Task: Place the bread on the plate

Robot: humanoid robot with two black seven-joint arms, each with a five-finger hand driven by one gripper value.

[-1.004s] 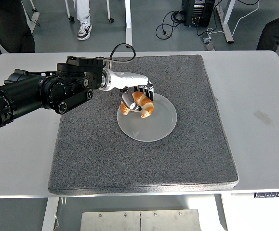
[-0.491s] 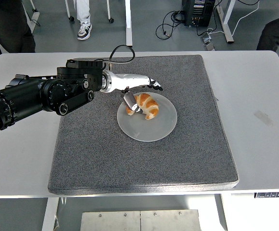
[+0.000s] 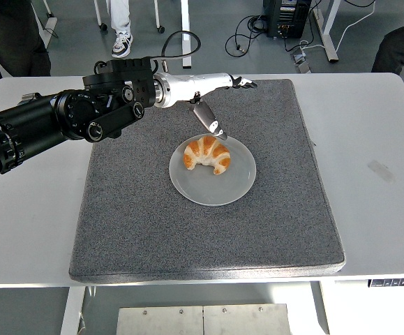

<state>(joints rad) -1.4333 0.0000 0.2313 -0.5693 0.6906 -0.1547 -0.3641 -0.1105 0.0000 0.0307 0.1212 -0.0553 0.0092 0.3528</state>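
The croissant (image 3: 206, 154) is lying on the round plate (image 3: 235, 188), a bit toward the plate's back left side, and nothing is touching it. So the main job looks done: the bread is on the plate. The left hand (image 3: 215, 94) is up above the grey mat (image 3: 271, 230), behind the plate, with its fingers (image 3: 243, 83) stretched out flat and its thumb hanging down toward the croissant but not reaching it. It holds nothing. The step now seems to be pulling the arm away. The next move only asks the hand to go back toward the left side of the white table (image 3: 376, 139) without bumping the plate or the bread. The right hand is not in the picture. A second ago the hand was wrapped around the croissant, holding it over the plate's left edge. Half a second ago the fingers had started to open and the croissant sat on the plate with the thumb still beside it. Now the hand has let go all the way, lifted up and moved back, and the croissant has stayed where it was put. The plate has not moved.
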